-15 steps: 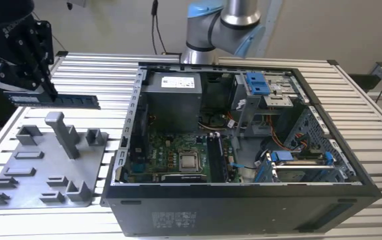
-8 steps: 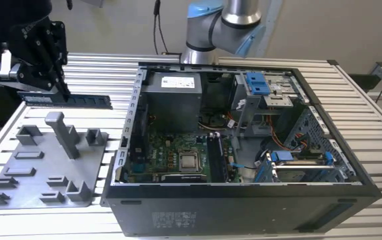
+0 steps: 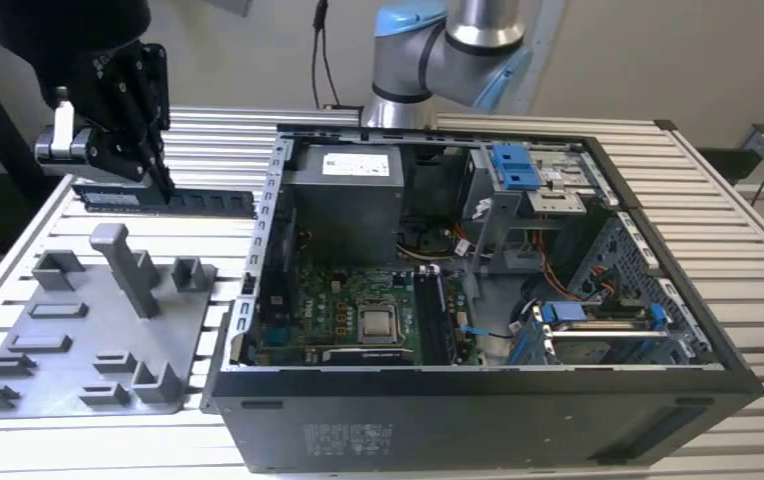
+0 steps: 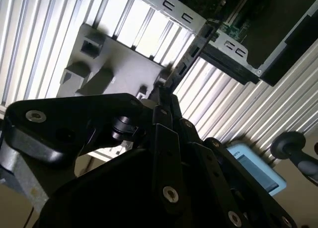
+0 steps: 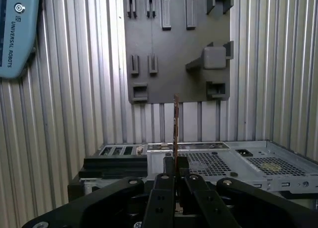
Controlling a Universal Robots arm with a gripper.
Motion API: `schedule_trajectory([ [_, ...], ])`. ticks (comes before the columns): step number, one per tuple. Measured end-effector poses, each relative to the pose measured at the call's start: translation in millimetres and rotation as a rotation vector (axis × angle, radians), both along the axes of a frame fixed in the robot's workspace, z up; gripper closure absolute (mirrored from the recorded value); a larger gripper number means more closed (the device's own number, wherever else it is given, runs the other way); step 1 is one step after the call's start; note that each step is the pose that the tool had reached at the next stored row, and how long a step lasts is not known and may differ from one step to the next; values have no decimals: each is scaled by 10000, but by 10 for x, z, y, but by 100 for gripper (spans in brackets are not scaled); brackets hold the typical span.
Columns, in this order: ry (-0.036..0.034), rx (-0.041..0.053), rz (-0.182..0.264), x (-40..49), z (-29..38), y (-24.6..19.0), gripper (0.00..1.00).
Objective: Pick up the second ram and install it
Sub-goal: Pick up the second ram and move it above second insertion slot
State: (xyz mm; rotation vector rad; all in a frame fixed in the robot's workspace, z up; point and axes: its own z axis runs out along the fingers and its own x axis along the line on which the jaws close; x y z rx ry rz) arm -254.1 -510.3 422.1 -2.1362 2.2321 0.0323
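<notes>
Gripper [image 5: 174, 174] closest to lens in both wrist views, jaws pinched narrow on the second ram [image 3: 166, 202], gripped near mid-length. Stick held level, on its long edge, seen edge-on in the first wrist view. Position in exterior view: to that view's left of the open computer case [image 3: 489, 425], just beyond the far edge of the grey fixture plate [image 3: 95, 340], over the slatted table [image 3: 756, 270]. One end near the case wall. Green board [image 3: 342, 300] lies inside the case.
</notes>
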Motion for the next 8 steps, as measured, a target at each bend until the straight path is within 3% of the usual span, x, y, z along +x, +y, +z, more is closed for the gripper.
schedule_trajectory([
  [8, 2, 0, 0, 263, 0, 0, 86],
])
